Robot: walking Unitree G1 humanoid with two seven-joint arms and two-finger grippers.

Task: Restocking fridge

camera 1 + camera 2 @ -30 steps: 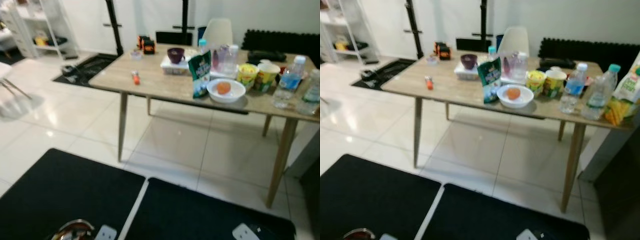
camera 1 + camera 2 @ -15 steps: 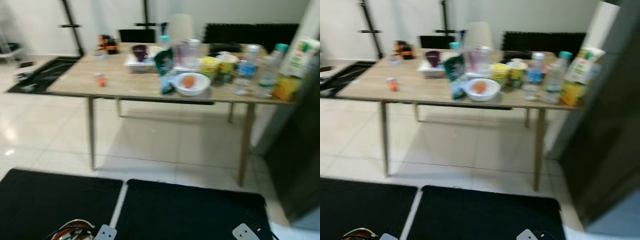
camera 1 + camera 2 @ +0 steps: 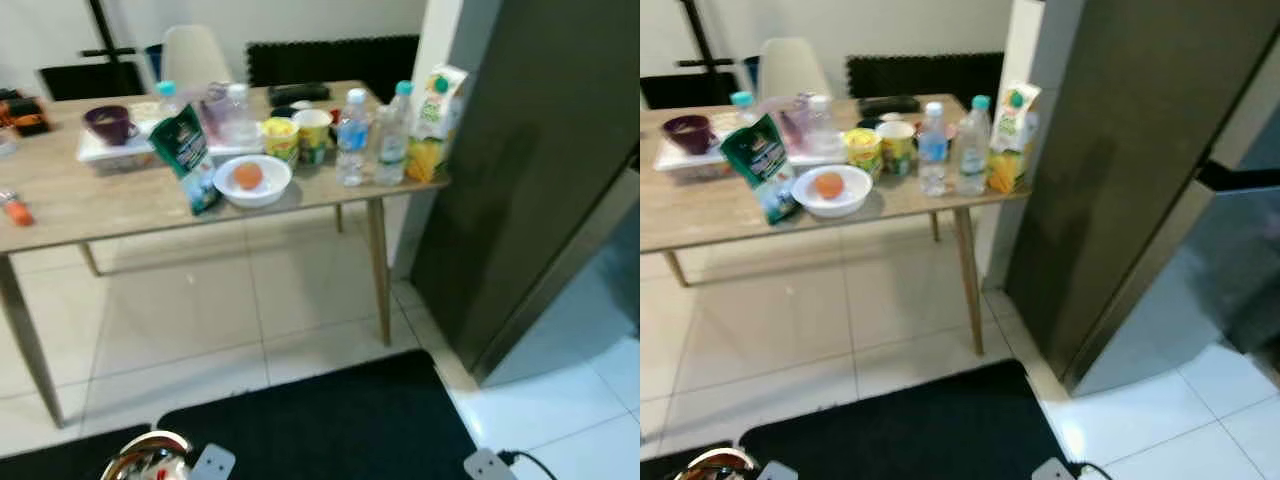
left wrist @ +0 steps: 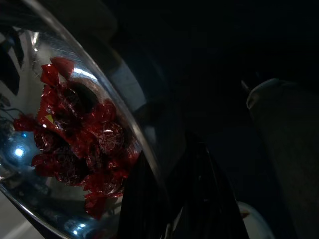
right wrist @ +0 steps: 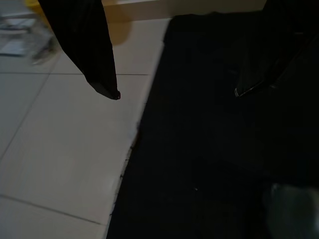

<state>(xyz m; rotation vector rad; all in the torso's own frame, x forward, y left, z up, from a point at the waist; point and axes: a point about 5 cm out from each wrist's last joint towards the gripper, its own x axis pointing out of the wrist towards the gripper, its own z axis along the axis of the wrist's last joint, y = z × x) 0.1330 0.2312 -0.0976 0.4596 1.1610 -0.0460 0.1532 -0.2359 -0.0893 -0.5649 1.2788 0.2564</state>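
Your left gripper [image 4: 174, 199] sits low at your near left, black fingers pinched onto the rim of a shiny metal bowl [image 4: 60, 89]. Red foil-wrapped candies [image 4: 75, 144] are heaped inside the bowl, just beyond the fingertips. The bowl's rim also peeks in at the near edge of the left eye view [image 3: 150, 452].

Your right gripper [image 5: 174, 92] hangs over the floor with fingers spread wide and nothing between them. Below it a black mat [image 5: 224, 149] meets white tile [image 5: 65, 149].

The dark fridge [image 3: 1120, 170] stands at the right, its side toward you, well apart from both grippers. The wooden table [image 3: 100, 205] runs far left of it.

On the table:
- orange juice carton [image 3: 434, 120] at the right end, nearest the fridge
- two water bottles [image 3: 352, 140] just left of the carton
- two yellow-green cups [image 3: 300, 135]
- white bowl holding an orange [image 3: 248, 177]
- green snack bag [image 3: 188, 155] standing upright just left of that bowl
- purple cup [image 3: 108, 124] on a white tray, far left

No writing on any label is readable; the frames are too soft.

Against half a second ago, your view has swung right: the fridge now takes up much of the right side, and the table's left end is cut off. The table items keep their arrangement.
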